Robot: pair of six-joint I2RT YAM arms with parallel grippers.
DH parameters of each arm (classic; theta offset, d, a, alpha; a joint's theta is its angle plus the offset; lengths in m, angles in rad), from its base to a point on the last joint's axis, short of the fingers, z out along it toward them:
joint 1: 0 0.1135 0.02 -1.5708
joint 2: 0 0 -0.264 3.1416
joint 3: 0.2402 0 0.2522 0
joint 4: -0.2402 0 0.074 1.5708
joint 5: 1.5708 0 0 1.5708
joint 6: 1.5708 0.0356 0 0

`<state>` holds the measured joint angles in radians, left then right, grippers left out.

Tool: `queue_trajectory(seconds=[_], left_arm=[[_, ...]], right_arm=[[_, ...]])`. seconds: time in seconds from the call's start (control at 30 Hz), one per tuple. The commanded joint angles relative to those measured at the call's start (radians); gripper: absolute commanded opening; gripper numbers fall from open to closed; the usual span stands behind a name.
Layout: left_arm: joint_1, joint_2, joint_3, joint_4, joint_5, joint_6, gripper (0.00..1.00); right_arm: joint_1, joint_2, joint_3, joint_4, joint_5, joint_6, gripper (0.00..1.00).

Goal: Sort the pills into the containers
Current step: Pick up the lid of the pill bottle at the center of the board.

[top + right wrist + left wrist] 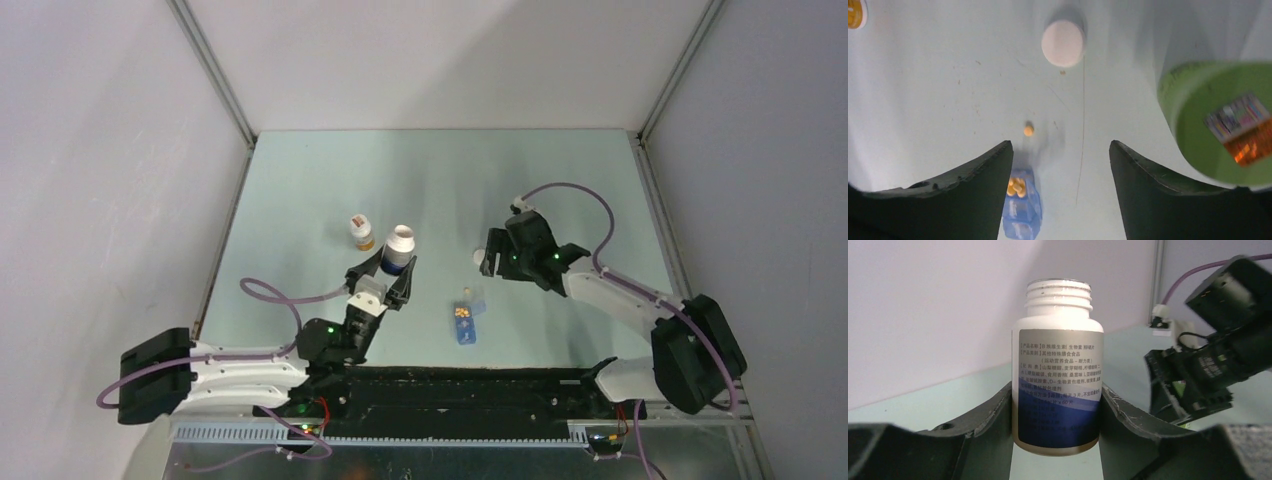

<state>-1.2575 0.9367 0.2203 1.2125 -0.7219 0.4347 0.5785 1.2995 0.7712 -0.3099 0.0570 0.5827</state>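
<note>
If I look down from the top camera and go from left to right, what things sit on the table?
small bottle → blue pill box → white cap

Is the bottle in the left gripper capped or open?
Open. The bottle has a bare threaded neck with no cap on it, and stands upright in the left gripper.

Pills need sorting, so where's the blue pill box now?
Top view: the blue pill box lies centrally on the table, toward its near edge, right of the open white bottle.
</note>
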Motion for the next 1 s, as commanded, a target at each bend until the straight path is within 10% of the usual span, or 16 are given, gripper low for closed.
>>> queue_trajectory(seconds=[0.0,0.43,0.97], left_arm=[[0.028,0.010,-0.010,0.163,0.090,0.002,0.00],[0.296,-0.140,0.035,-0.349,0.561,-0.306,0.00],[0.404,-0.135,-0.004,-0.314,0.714,-0.426,0.00]], right_arm=[[0.028,0.086,0.123,0.009,0.130,-0.067,0.79],[0.036,0.461,0.423,-0.066,0.159,-0.241,0.89],[0.023,0.631,0.549,-0.168,0.137,-0.249,0.65]])
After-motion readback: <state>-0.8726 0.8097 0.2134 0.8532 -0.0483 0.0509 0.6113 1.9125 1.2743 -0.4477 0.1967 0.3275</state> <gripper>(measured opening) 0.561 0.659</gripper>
